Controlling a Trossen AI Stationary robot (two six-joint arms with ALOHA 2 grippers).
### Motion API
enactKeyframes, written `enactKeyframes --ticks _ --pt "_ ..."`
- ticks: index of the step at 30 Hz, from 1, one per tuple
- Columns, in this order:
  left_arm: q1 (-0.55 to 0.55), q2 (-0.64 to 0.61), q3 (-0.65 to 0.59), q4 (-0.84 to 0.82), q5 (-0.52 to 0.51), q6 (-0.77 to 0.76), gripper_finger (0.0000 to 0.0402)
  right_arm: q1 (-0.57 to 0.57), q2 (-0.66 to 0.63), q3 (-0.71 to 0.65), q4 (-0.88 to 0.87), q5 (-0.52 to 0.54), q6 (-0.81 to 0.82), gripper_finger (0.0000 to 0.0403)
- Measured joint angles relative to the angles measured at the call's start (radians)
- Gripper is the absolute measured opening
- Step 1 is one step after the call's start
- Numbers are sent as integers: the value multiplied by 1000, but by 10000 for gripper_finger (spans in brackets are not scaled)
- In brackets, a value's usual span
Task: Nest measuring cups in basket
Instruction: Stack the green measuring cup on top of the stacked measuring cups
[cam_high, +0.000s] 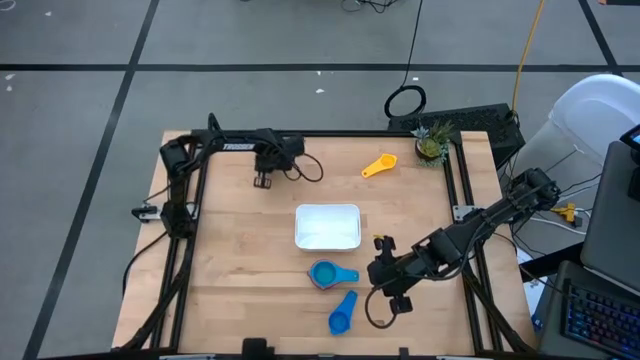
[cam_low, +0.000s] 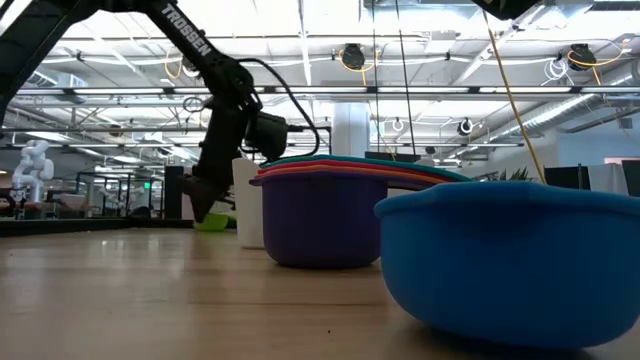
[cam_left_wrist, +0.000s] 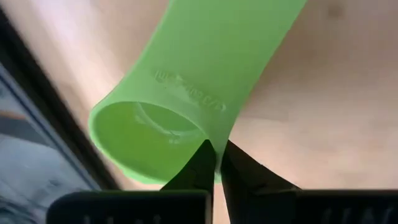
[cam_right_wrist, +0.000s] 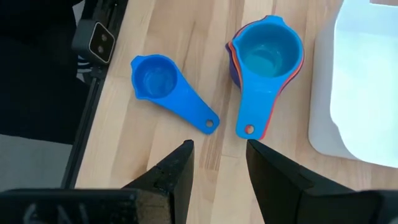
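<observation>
The green measuring cup (cam_left_wrist: 186, 81) is lying on the wooden table (cam_high: 240, 270) near its far left edge, and the left gripper (cam_left_wrist: 216, 163) is sitting directly on it: its two dark fingers (cam_left_wrist: 196, 171) are pinching shut on the rim of the green bowl, with the flat handle stretching away from the gripper across the wood. In the low view the same gripper (cam_low: 200, 205) is reaching down to a patch of green at the tabletop.

The white basket (cam_high: 327, 226) is lying near the middle of the table. Just beside it, on the near side, a stack of nested cups (cam_right_wrist: 266, 59) is resting with a light blue cup on top and orange and dark blue edges showing beneath. A separate blue cup (cam_right_wrist: 169, 91) is lying near the stack, not touching it. The yellow cup (cam_high: 379, 165) is lying toward the far right, near a small potted plant (cam_high: 432, 143).

The right gripper (cam_right_wrist: 217, 162) is hovering over the near right part of the table with its jaws parted and nothing between them, close to the two blue cups.
</observation>
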Motion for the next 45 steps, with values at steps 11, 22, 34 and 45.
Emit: enactKeyframes --ticks 11,22,34,45 --pt "-258 -222 28 -196 153 -514 8 3 0 0 -68 0 38 138" --pt "-691 -409 29 -77 260 -1061 8 6 0 0 -88 -22 40 138" --pt "-923 -139 363 -28 258 -1248 8 -13 -75 0 -134 -56 53 138" --pt "-938 60 549 -28 281 -1291 8 23 -144 0 -131 -47 122 138"
